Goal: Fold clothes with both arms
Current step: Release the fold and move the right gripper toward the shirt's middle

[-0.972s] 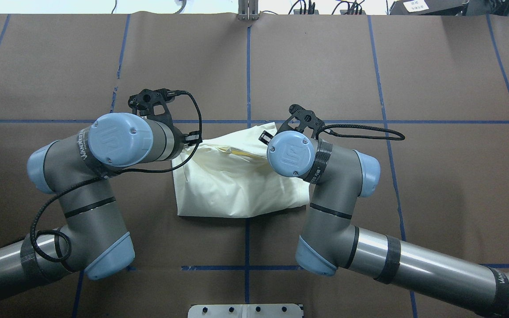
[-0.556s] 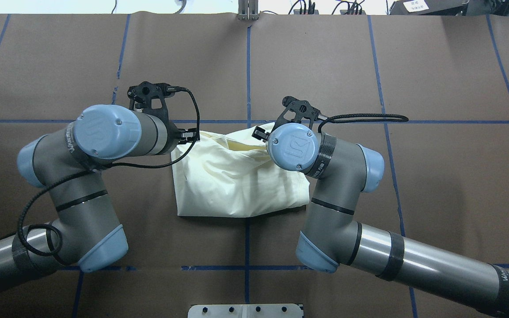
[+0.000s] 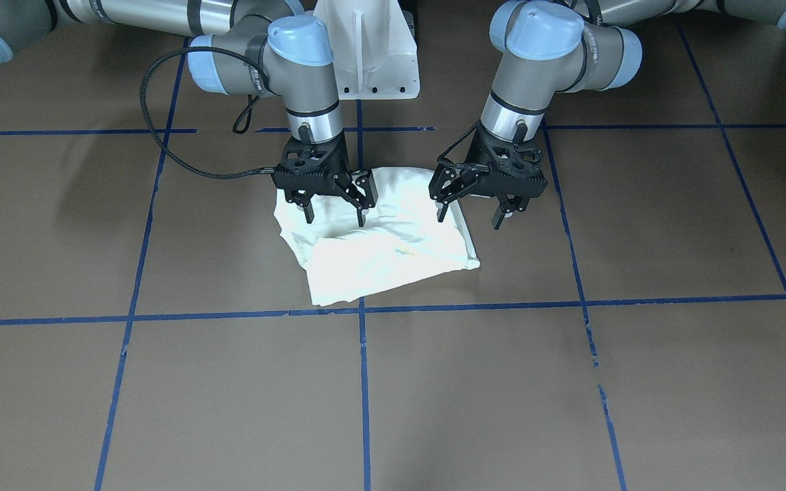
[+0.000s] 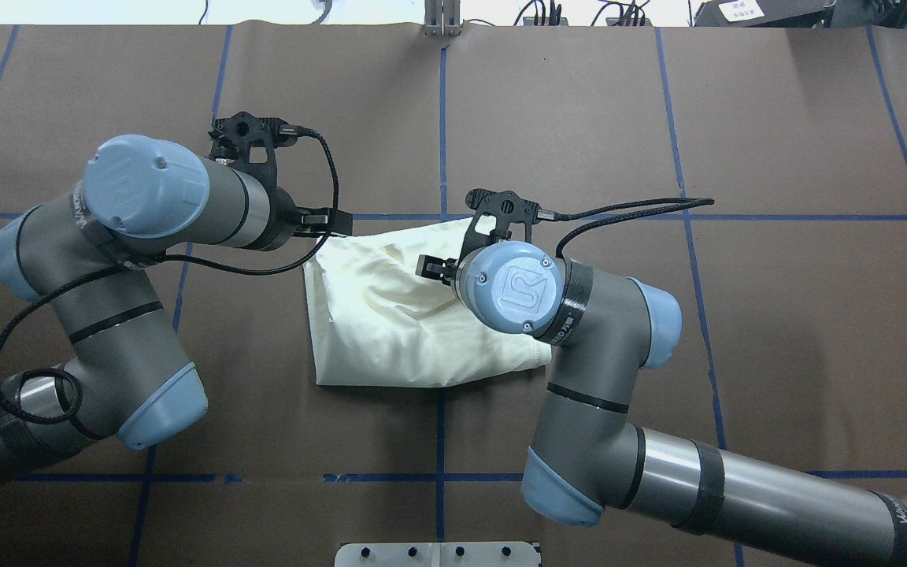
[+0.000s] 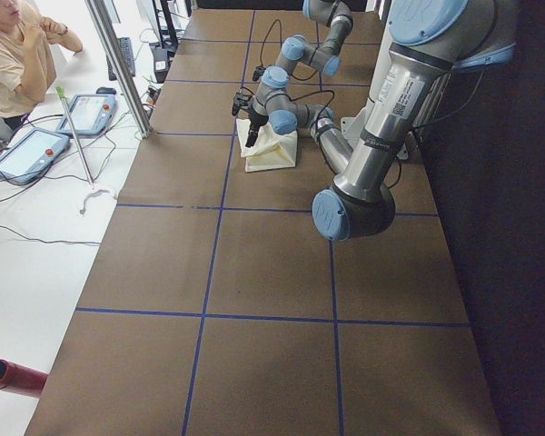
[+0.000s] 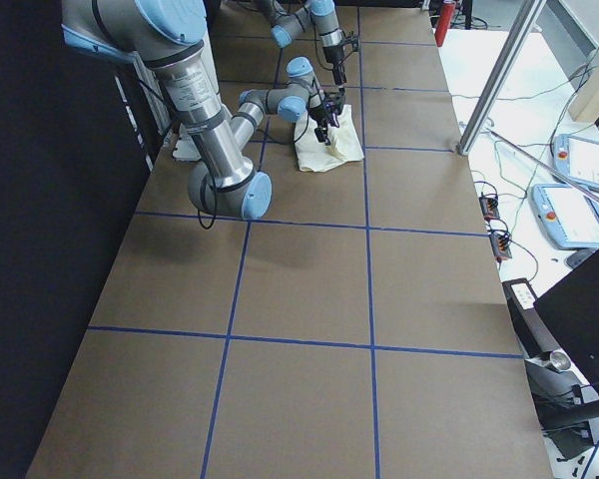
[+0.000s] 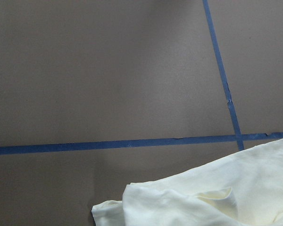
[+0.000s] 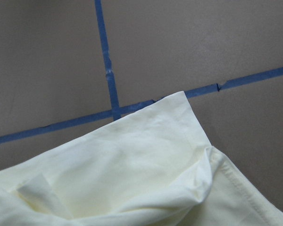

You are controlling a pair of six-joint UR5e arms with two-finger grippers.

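Note:
The cream shirt [image 4: 398, 331] lies roughly folded on the brown table, plain side up; its cat print is hidden. It also shows in the front view [image 3: 386, 256] and both wrist views [image 7: 217, 197] [image 8: 132, 174]. My left gripper [image 3: 469, 215] is open and empty, well above the shirt's edge on my left, one finger over the cloth, the other over the table. My right gripper [image 3: 335, 217] is open and empty, fingers pointing down at the shirt's other end. From overhead, the left gripper [image 4: 327, 224] is at the shirt's far left corner and the right gripper [image 4: 434, 268] is over its middle.
Blue tape lines [image 4: 442, 118] cross the brown table. The white pedestal base [image 3: 366, 61] stands between the arms. A person [image 5: 14, 45] sits past the table's far side, with teach pendants [image 5: 86, 113] and a slanted metal post [image 5: 118, 64] nearby.
The left arm has swung back to the left and away, and its gripper is now at the shirt's far left corner. The right gripper has moved left over the shirt. The cloth lies flatter.

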